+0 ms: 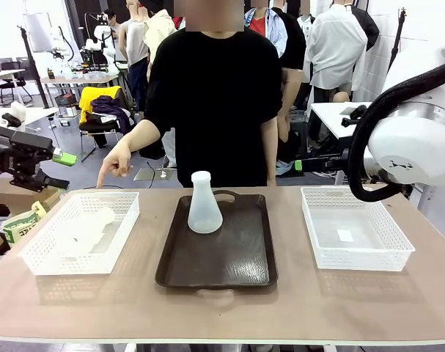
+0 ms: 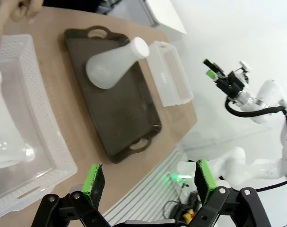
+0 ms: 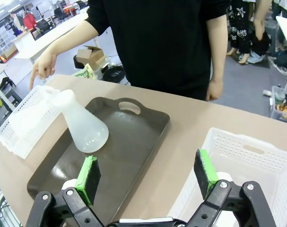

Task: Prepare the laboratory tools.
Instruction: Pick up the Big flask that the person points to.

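One translucent whitish flask (image 1: 204, 205) stands upright at the back of the dark brown tray (image 1: 229, 268); it also shows as the upright flask (image 2: 114, 67) and flask (image 3: 85, 126) in the wrist views. A second flask (image 1: 89, 227) lies on its side in the left white basket (image 1: 39, 257), seen close as the lying flask (image 2: 4, 130). My left gripper (image 1: 59, 170) hovers open off the table's left edge, its jaws (image 2: 149, 182) empty near the left basket's far left corner. My right gripper (image 3: 146, 172) is open and empty, above the gap between the tray and the right basket.
A person stands at the far side, one hand (image 1: 116, 164) pointing down at the left basket's far edge. The right white basket (image 1: 356, 253) holds only a small label. My right arm (image 1: 409, 147) looms at the right.
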Controlling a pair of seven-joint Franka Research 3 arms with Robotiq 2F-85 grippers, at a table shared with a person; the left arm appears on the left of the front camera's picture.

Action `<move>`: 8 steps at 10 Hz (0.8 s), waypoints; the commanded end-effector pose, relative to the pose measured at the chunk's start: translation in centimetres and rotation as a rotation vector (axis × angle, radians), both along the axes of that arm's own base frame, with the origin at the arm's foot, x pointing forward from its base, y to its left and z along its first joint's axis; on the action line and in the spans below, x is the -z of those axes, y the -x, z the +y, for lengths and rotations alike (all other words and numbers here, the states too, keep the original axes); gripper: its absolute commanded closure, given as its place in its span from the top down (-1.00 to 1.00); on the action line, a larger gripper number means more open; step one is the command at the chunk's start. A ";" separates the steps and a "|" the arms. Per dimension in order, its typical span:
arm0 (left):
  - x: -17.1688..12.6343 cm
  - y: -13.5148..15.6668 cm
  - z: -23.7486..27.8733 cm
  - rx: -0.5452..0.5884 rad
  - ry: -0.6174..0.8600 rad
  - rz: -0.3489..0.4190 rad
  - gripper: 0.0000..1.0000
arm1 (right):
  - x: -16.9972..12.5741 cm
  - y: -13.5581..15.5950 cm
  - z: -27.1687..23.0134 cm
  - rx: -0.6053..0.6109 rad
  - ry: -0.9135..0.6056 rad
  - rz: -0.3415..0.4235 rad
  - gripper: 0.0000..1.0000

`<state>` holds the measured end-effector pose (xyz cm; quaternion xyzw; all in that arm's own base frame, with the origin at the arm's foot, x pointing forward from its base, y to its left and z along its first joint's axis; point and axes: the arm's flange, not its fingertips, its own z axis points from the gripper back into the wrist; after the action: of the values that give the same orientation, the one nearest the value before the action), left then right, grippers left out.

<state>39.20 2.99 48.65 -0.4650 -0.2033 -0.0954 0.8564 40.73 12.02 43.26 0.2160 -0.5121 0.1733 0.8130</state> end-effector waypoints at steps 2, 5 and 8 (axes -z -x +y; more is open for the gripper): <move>-1.8 -0.5 -2.1 -0.076 -0.364 -0.110 1.00 | -0.6 -0.3 0.0 0.000 0.008 0.019 1.00; -0.6 -4.2 -6.5 -0.076 -0.893 -0.259 1.00 | -0.6 -0.3 0.0 0.000 0.008 0.019 1.00; 1.8 -8.3 -8.3 -0.011 -1.216 -0.134 1.00 | -0.6 -0.3 0.0 0.000 0.008 0.019 1.00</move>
<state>45.57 -5.18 46.14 0.0515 -0.2305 -0.2455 0.9402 40.76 12.10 43.28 0.2163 -0.5120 0.1737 0.8129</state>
